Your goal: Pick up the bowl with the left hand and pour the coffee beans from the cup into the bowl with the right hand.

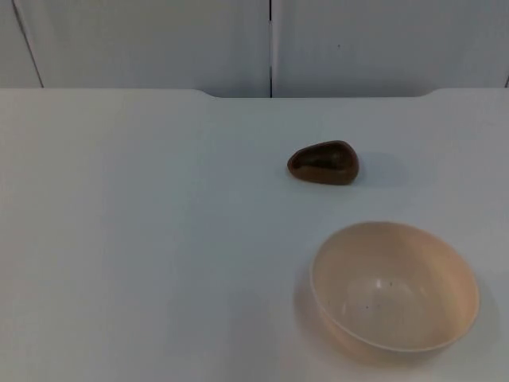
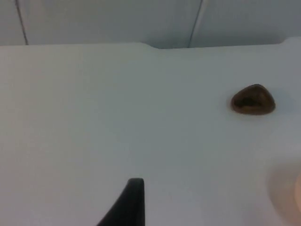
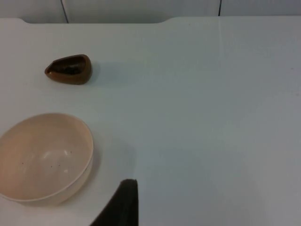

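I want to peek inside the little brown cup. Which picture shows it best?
The right wrist view: the brown cup opens toward that camera, with dark contents inside. The top view shows it beyond the bowl; the left wrist view shows it blurrier.

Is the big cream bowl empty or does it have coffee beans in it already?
Empty: the cream plastic bowl stands upright, its pale inside bare apart from a few tiny specks.
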`<state>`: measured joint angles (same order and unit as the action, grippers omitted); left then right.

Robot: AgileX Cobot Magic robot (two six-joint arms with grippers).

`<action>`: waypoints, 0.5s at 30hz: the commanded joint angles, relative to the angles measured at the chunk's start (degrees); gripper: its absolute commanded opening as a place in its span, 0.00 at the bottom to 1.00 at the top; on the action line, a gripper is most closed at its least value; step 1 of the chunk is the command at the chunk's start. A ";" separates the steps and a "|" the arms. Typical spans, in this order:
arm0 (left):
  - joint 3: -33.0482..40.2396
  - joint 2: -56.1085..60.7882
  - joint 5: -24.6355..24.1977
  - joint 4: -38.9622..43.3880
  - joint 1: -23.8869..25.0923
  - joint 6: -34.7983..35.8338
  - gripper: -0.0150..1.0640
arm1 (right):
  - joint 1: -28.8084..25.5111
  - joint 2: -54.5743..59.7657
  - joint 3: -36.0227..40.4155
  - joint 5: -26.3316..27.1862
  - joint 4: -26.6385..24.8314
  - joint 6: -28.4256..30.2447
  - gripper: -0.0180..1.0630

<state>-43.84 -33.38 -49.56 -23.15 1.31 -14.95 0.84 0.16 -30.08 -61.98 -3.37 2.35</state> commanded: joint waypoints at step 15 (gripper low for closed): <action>-1.14 -11.45 -1.17 -14.75 -2.43 -10.58 0.91 | -0.27 -0.16 0.56 0.18 0.03 -0.19 0.99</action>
<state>-44.54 -44.44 -50.52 -36.33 -0.63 -24.80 0.84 0.16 -30.08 -61.98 -3.37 2.35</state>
